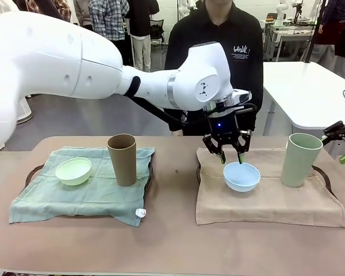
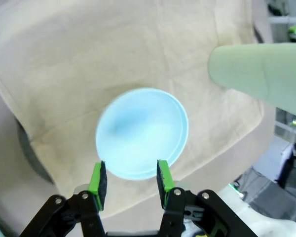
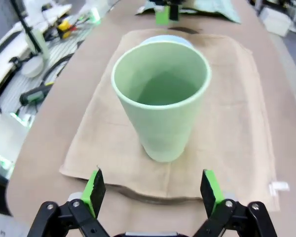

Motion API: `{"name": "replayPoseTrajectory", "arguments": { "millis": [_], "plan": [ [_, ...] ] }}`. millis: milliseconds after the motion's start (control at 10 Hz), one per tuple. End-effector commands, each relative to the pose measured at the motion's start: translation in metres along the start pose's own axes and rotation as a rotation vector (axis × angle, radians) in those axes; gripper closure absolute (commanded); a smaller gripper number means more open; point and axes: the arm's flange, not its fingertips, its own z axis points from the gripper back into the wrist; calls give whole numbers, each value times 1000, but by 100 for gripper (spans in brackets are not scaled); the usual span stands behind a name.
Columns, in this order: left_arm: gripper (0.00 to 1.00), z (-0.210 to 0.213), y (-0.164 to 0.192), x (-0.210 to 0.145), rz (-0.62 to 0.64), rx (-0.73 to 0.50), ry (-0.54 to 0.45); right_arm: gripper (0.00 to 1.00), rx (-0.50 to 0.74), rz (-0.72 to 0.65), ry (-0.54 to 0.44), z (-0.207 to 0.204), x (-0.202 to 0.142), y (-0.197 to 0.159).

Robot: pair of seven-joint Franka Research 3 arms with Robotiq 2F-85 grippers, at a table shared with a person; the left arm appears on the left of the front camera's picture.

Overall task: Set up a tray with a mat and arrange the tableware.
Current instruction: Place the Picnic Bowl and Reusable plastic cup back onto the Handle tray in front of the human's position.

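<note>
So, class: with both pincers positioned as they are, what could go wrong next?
1. The left pincer, half open, hovers just above the small round light blue bowl's near rim; descending off-centre could tip or slide it on the beige cloth mat.
2. The open right pincer faces the tall pale green handleless cup; a misaligned approach could topple it.
3. Dragging either item could bunch the mat.

Matt light blue bowl on soft, creased beige cloth mat.
</note>
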Motion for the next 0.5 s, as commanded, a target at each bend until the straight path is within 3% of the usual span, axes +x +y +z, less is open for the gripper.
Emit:
{"name": "replayPoseTrajectory", "arguments": {
  "millis": [0, 100, 200, 400],
  "plan": [
    [46, 38, 17, -27, -9, 35, -63, 0, -99, -176, 12, 12, 35, 30],
    [46, 58, 18, -36, -18, 85, -67, 0, -86, -234, 6, 16, 56, 50],
    [46, 78, 19, -46, -29, 186, -26, 0, -48, -324, -60, 15, 79, 71],
    [46, 123, 22, -72, -87, 283, 6, 0, 78, -455, -94, 7, 129, 119]
  ]
}}
